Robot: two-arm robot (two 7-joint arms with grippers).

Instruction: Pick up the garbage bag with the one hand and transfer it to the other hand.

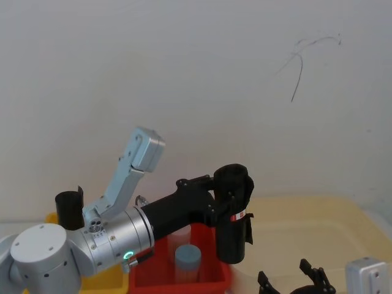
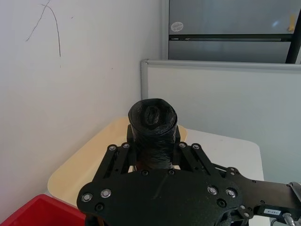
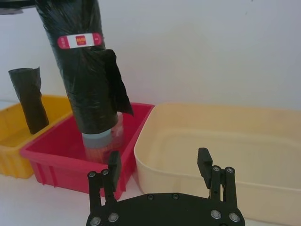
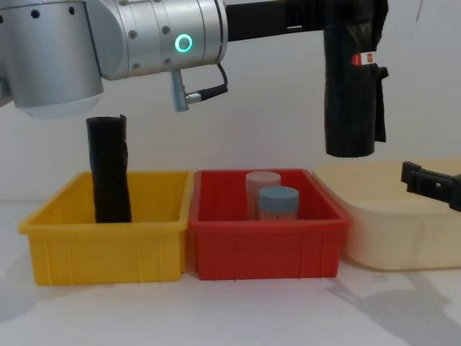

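The garbage bag (image 1: 234, 214), a tall glossy black roll with a red-and-white sticker and a loose flap, hangs upright in the air. It is over the right end of the red bin (image 4: 266, 249), near the cream tub (image 4: 389, 238). My left gripper (image 1: 228, 196) is shut on the upper part of the garbage bag (image 4: 351, 94), reaching in from the silver arm with the green ring light. From the left wrist, the garbage bag's top (image 2: 153, 127) pokes up between the fingers. My right gripper (image 3: 160, 165) is open and low at the right, in front of the tub, below and short of the garbage bag (image 3: 87, 70).
A plain black roll (image 4: 109, 169) stands in the yellow bin (image 4: 101, 249) at the left. Two lidded jars (image 4: 278, 202) stand in the red bin under the hanging roll. The cream tub (image 3: 211, 141) lies right of the red bin. A white wall runs behind.
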